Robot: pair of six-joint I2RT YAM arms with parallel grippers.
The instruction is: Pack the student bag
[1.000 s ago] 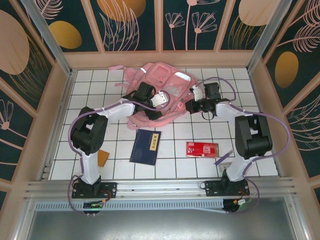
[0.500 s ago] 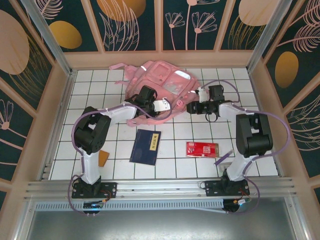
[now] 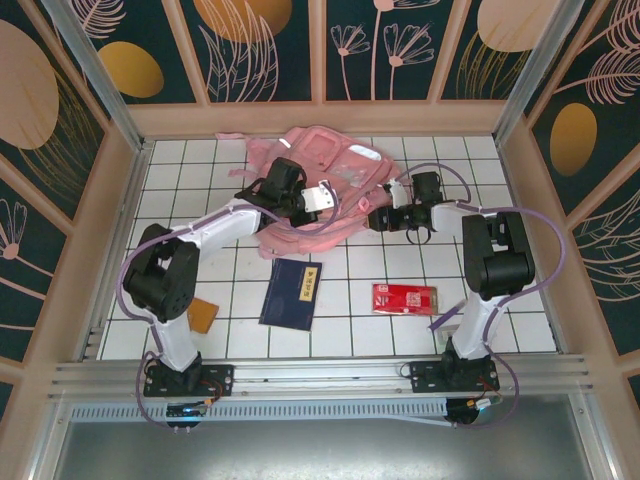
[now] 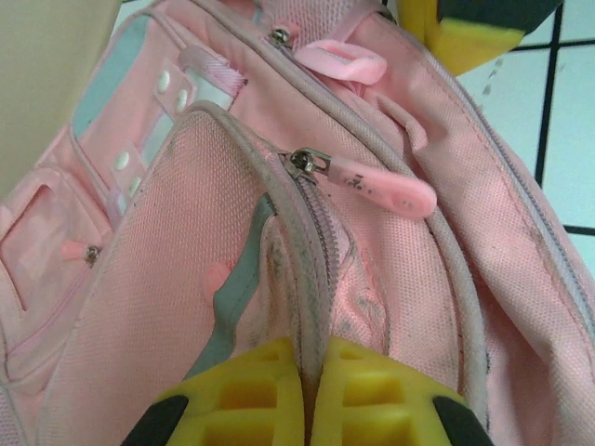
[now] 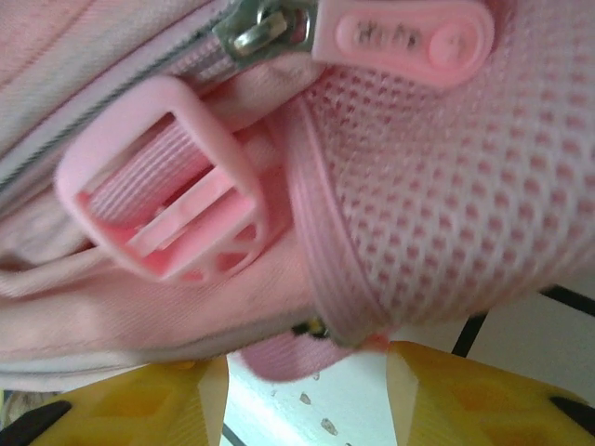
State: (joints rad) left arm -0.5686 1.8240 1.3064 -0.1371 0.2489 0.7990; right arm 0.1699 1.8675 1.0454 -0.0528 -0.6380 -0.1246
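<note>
Bag [image 4: 158, 269] rim between left tool [image 4: 311, 376] pads

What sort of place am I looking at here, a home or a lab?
Probably a staged robot test cell: a white tiled tabletop boxed in by floral printed panels, a metal rail along the near edge, and a pink student bag as the prop.

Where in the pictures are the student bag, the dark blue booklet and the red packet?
student bag [image 3: 325, 150]: top external view, on its pink upper panel.
dark blue booklet [image 3: 291, 292]: top external view, middle of its cover.
red packet [image 3: 405, 298]: top external view, centre of its face.
</note>
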